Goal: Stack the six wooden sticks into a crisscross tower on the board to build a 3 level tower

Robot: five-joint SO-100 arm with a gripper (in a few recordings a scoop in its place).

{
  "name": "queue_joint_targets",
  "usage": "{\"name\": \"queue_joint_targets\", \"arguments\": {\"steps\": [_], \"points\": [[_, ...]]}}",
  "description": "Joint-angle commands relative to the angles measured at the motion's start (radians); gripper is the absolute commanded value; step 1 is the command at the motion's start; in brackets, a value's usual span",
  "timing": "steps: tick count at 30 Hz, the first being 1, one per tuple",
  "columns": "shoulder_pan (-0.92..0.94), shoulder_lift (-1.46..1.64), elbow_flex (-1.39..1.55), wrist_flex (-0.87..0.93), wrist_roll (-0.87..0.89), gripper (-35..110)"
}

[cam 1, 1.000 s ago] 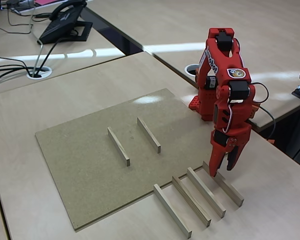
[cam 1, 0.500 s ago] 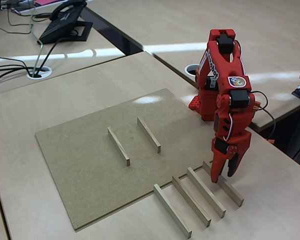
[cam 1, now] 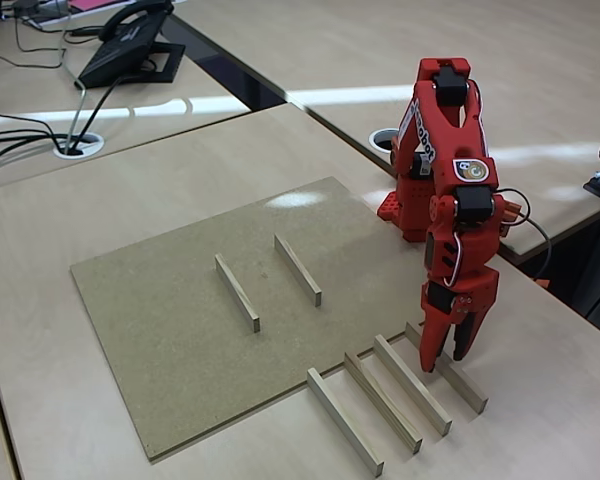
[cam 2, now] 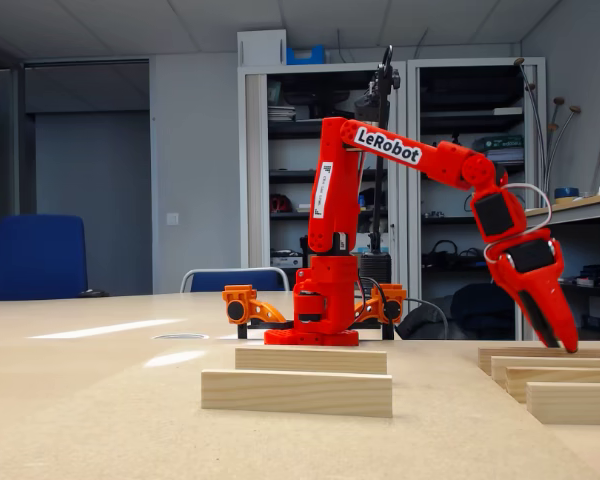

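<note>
The red tool [cam 1: 443,360] hangs tip-down with its fingers narrowly parted around the rightmost stick [cam 1: 450,372] of four lying on the table [cam 1: 540,400] at the board's [cam 1: 160,340] four o'clock. Two parallel sticks [cam 1: 268,281] rest mid-board, at ten o'clock from the tool.

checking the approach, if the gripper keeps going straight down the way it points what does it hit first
Most likely the rightmost stick of the four off the board: the gripper points down with its tips just over it.

Bright, even indoor light. Window glare streaks the desk [cam 1: 280,100] and dulls the board [cam 1: 180,330]. Shadows faint; both fixed views slightly soft.
</note>
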Motion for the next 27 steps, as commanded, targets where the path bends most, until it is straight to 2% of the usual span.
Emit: {"name": "queue_joint_targets", "arguments": {"steps": [1, 18, 27], "points": [[-0.023, 0.008, 0.006, -0.018, 0.009, 22], [-0.023, -0.052, 0.017, -0.127, 0.032, 1], [-0.014, -0.058, -0.015, -0.112, 0.055, 0]]}}
